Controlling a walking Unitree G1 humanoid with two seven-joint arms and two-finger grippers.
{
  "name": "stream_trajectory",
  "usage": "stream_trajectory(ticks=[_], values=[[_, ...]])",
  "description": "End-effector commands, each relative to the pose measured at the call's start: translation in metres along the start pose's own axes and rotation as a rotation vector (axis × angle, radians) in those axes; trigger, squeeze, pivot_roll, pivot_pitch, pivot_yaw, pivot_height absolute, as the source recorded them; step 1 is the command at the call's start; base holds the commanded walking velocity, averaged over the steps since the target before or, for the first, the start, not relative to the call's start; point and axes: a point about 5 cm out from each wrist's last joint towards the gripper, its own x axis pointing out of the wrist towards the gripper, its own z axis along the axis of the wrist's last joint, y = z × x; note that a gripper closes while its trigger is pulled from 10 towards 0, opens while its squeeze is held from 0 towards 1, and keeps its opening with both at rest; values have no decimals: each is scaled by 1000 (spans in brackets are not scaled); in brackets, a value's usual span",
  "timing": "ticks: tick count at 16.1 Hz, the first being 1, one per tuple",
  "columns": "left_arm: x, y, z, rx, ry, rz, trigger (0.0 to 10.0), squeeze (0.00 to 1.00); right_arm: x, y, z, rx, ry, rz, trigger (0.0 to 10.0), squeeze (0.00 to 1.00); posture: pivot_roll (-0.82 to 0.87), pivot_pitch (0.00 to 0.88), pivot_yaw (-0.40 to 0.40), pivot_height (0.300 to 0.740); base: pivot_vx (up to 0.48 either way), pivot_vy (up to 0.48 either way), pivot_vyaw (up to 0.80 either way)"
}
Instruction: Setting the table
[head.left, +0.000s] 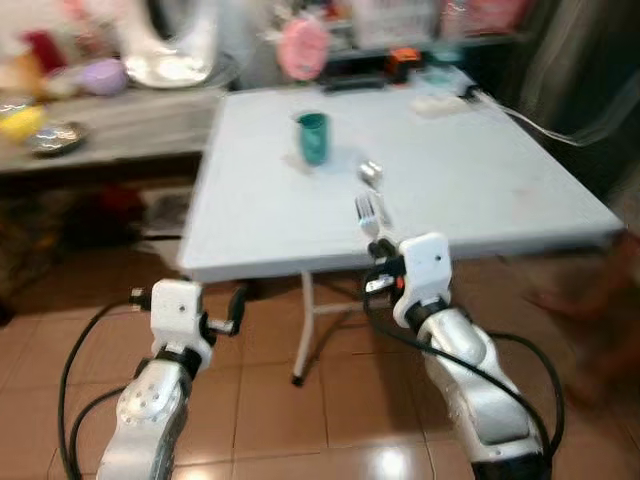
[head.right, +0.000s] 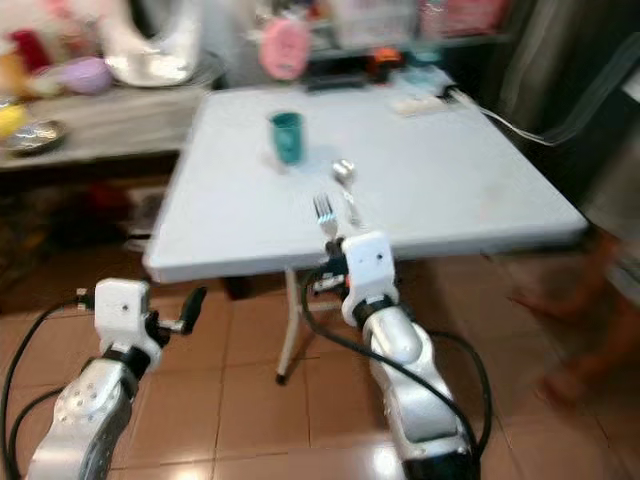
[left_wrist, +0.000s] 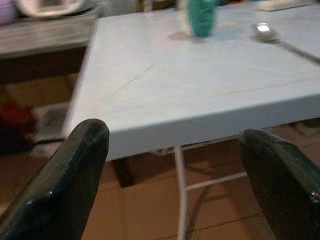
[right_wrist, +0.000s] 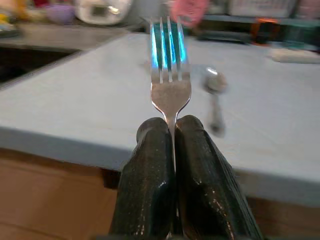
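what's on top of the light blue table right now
A teal cup and a spoon rest on the table, with a white power strip at the far edge. The fork is clamped in the right gripper, not on it.

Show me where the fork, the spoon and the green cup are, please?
fork (right_wrist: 170, 92), right wrist view, on the neck just below its tines.
spoon (head.left: 370, 173), left eye view, on its bowl lying on the table.
green cup (head.left: 313, 137), left eye view, on the middle of its side.
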Motion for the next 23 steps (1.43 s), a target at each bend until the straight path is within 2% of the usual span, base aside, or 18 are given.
stream_trajectory(ticks=[1, 7, 13, 20, 23], values=[[0, -1, 1, 12, 1, -6, 10000, 0, 0, -1, 3, 4, -12, -8, 10000, 0, -215, 25, 93, 740, 0, 446, -544], [0, -3, 1, 10, 0, -10, 10000, 0, 1, 1, 3, 3, -16, -3, 10000, 0, -210, 27, 93, 740, 0, 474, -509], [4, -11, 3, -1, -3, -30, 10000, 0, 1, -2, 3, -14, -24, -14, 10000, 0, -216, 26, 98, 740, 0, 480, 0], [6, -12, 4, 6, -3, -33, 10000, 0, 1, -4, 4, -32, -33, -22, 10000, 0, -220, 25, 106, 740, 0, 480, 0], [7, -12, 4, 10, -1, -32, 10000, 0, 0, -4, 3, -27, -32, -25, 10000, 0, -219, 26, 108, 740, 0, 480, 760]])
